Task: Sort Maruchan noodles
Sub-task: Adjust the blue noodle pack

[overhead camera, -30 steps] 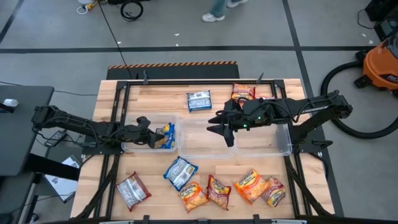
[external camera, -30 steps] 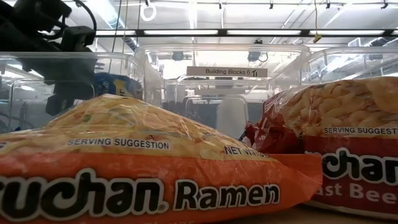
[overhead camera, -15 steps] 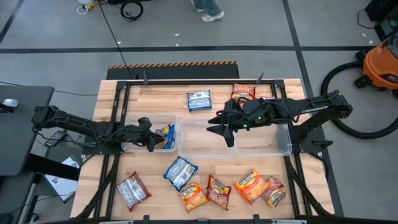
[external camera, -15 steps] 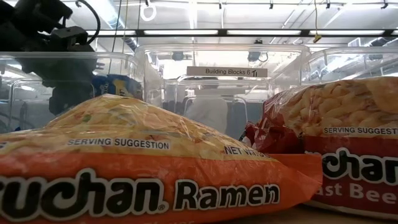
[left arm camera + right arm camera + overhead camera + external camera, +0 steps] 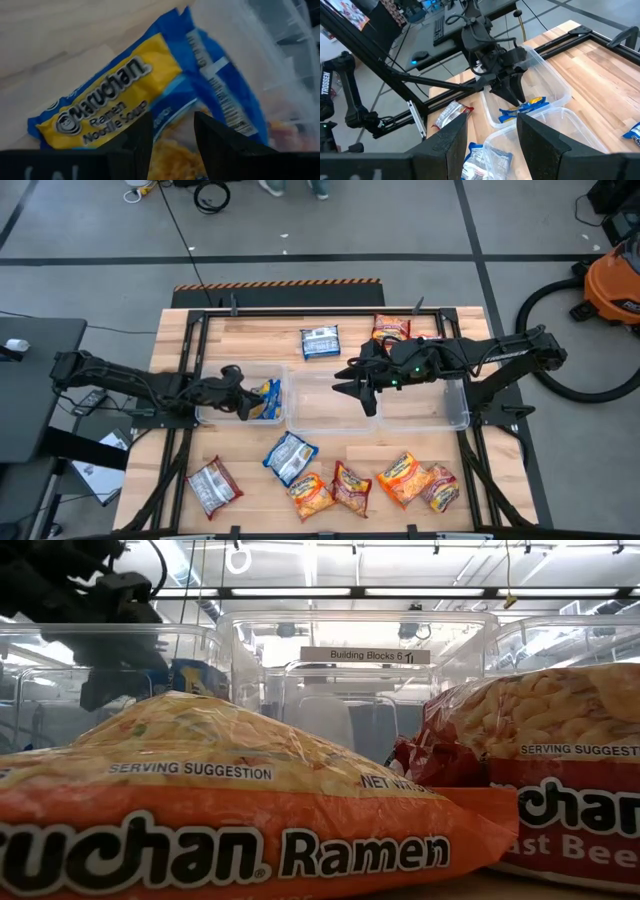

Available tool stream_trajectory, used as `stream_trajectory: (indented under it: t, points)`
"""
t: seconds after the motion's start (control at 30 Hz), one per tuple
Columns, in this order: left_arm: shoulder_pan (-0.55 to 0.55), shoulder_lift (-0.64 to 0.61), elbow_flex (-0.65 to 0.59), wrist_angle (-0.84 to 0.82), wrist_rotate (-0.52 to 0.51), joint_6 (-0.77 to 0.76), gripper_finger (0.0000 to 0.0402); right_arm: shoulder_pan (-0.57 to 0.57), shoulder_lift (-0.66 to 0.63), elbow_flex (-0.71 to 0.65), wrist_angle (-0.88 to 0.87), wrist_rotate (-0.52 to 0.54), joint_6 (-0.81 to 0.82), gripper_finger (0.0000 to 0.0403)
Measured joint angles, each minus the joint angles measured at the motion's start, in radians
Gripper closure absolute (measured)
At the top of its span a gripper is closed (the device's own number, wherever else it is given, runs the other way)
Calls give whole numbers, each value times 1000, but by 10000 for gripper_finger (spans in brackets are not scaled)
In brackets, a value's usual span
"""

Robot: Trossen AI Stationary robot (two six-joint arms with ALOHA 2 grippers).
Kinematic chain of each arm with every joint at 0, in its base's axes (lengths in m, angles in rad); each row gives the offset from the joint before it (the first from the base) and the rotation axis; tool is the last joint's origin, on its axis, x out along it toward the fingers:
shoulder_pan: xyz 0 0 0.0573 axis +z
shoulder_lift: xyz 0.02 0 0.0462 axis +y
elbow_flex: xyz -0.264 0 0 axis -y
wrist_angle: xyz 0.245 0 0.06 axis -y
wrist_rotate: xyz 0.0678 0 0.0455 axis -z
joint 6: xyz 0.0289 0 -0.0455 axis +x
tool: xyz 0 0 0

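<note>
Now your left claw [image 5: 243,404] hangs parted over the blue-and-yellow packet [image 5: 266,400].
That packet lies in the left bin [image 5: 215,418], left of centre; your right claw [image 5: 360,392] waits spread above the middle bin [image 5: 322,426].

Three clear bins [image 5: 330,412]; orange vacuum [image 5: 612,280]

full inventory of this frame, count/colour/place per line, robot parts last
Clear bins: three, side by side mid-table.
Blue-and-yellow noodle packet: one, in the left bin.
Blue-and-white packets: two, one at the far edge, one in front of the bins.
Orange packet: one, far edge.
Red-and-silver packet: one, near left.
Orange and red packets: four, near edge.
Orange vacuum: one, floor, right.
Left end effector: open, over the left bin.
Right end effector: open, above the middle bin.
</note>
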Motion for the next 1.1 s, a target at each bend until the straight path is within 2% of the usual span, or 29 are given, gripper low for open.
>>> stream_trajectory:
  t: [0.4,0.6,0.8,0.93,1.03,1.1]
  points:
    - [-7,9,220,-234,-57,49,253,0,0,0,0,2,0,226]
    - [-45,140,362,-320,-85,63,253,-17,0,0,-2,31,-5,226]
    - [-53,294,544,-533,-123,38,253,-92,0,0,-40,31,-29,226]
    - [-36,361,689,-799,-147,-37,253,-144,0,0,-65,30,-77,226]
    - [-22,392,776,-1019,-96,-30,253,-178,0,0,-70,30,-92,226]
    - [-15,404,802,-1095,-40,44,253,-194,0,0,-70,30,-130,226]
